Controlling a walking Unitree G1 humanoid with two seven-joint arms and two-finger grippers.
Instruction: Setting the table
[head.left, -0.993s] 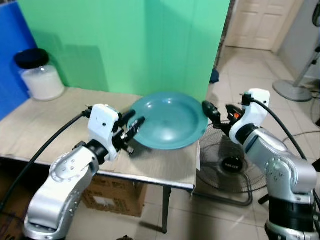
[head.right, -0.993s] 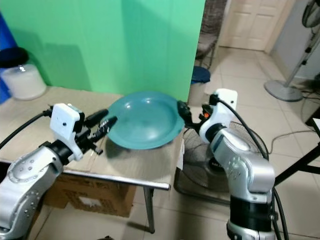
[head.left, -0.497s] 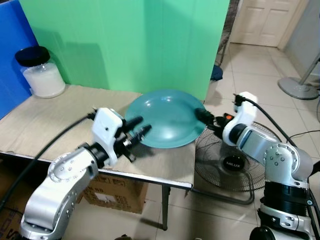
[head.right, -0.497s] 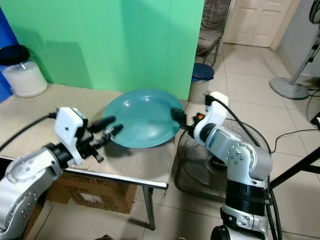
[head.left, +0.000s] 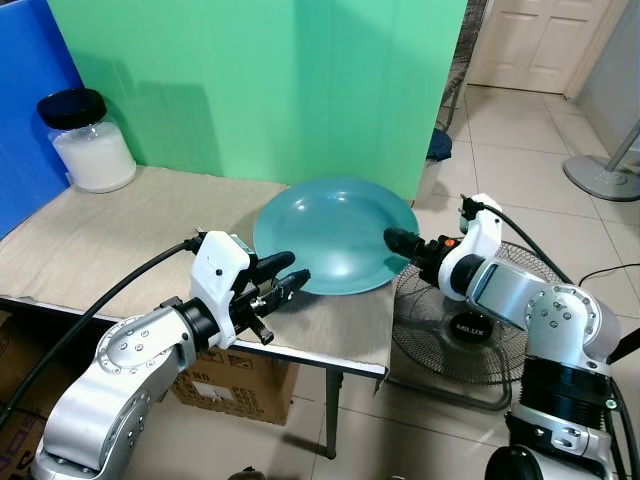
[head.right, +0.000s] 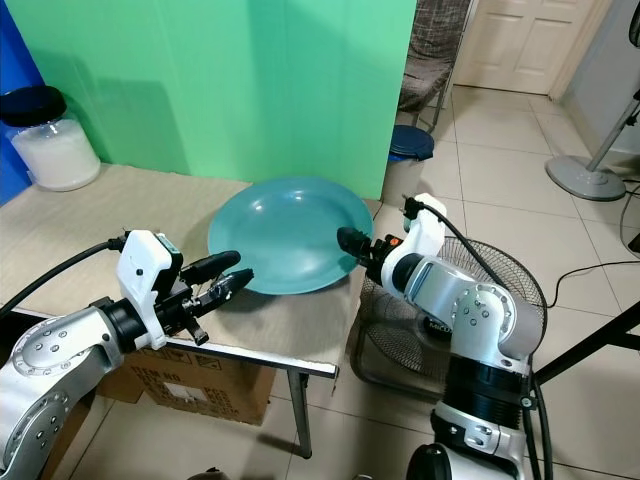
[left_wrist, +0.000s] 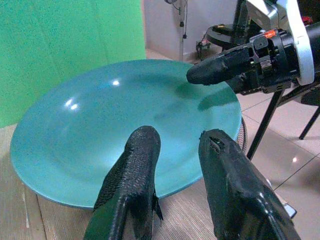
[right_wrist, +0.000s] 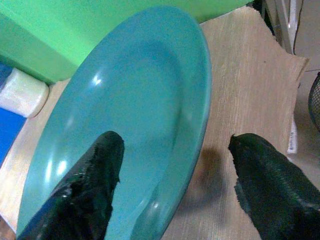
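While teal plate (head.left: 335, 235) rests on table (head.left: 120, 230), left pincer (head.left: 283, 276) and right pincer (right_wrist: 170, 192) flank rim, both open, holding nothing.

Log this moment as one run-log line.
teal plate on table | left gripper open, near rim | right gripper open, straddling right rim | jar back corner

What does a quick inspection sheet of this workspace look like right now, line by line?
Surface: table with a beige wood-grain top.
Job's things: teal plate flat near the table's right end.
Clutter: jar of white stuff, black lid, far left corner.
Grippers: left gripper open at the plate's near rim; right gripper open, straddling its right rim.
Cables: black cable along the left arm.
Surroundings: green screen, floor fan, cardboard box underneath.
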